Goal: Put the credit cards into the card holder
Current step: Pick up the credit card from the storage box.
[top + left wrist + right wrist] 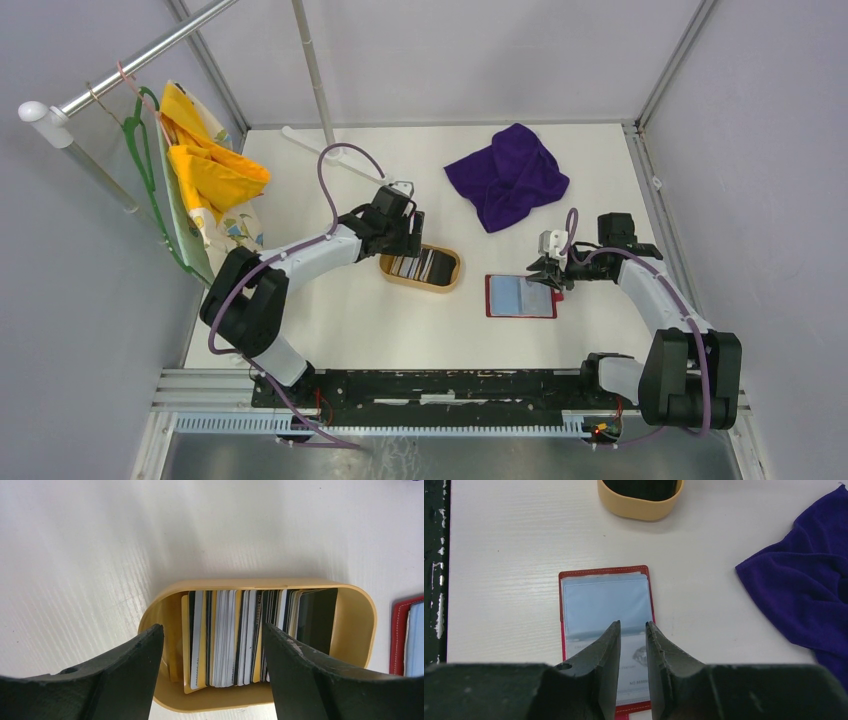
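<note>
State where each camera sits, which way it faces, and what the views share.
Top external: above and behind the arms, looking down on the table; left arm reaches the tray, right arm the holder.
Left wrist: on the left gripper, looking down between its open fingers at cards in the tray.
Right wrist: on the right gripper, looking down past narrowly parted fingers at the open holder.
Shared: tray and holder appear in all three.

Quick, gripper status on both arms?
Left gripper: open, empty, over the credit cards in the tray.
Right gripper: nearly shut above the card holder, empty.
</note>
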Robot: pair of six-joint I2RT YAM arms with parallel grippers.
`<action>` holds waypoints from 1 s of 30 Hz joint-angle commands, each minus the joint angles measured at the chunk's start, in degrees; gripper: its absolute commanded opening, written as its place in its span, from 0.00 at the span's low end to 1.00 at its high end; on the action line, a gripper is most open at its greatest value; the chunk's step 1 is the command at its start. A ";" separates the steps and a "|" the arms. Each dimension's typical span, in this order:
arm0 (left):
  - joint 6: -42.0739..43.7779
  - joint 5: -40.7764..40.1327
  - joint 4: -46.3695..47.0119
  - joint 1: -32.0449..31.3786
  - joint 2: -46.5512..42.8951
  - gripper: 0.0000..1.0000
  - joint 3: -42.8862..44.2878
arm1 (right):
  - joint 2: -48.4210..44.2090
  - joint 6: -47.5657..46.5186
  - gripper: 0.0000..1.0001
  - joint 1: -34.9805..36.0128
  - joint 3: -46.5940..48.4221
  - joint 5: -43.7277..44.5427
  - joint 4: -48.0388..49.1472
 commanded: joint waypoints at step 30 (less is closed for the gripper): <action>-0.04 7.32 2.28 -0.55 1.20 0.79 -3.03 | -0.64 -1.36 0.30 0.23 0.13 -3.15 -0.77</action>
